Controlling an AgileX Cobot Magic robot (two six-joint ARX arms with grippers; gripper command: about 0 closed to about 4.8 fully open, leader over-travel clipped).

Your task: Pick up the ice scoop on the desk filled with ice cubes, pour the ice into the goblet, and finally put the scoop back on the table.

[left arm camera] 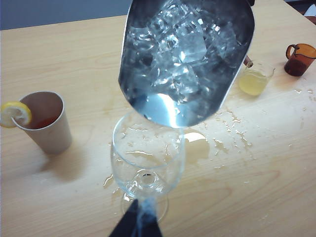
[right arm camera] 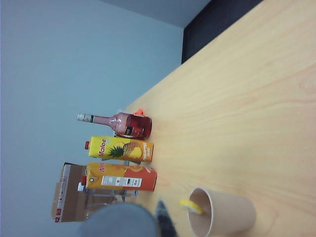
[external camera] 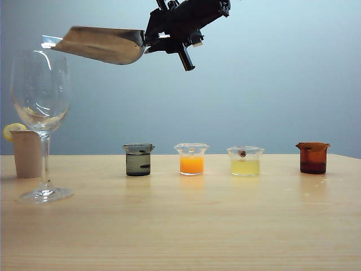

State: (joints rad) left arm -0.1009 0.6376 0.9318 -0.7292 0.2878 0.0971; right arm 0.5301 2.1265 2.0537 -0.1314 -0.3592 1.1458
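Observation:
The steel ice scoop hangs high at the upper left, its mouth tipped slightly up over the goblet's rim. My right gripper is shut on its handle. In the left wrist view the ice cubes fill the ice scoop right above the goblet. The goblet stands upright on the desk, its bowl nearly empty. My left gripper hovers above the goblet's foot with its dark fingers together and nothing between them. The right wrist view shows a blurred grey scoop and one finger.
A paper cup with a lemon slice stands behind the goblet. Beakers sit in a row: dark, orange, yellow, brown. Water drops wet the desk. A bottle and juice cartons stand at a far edge.

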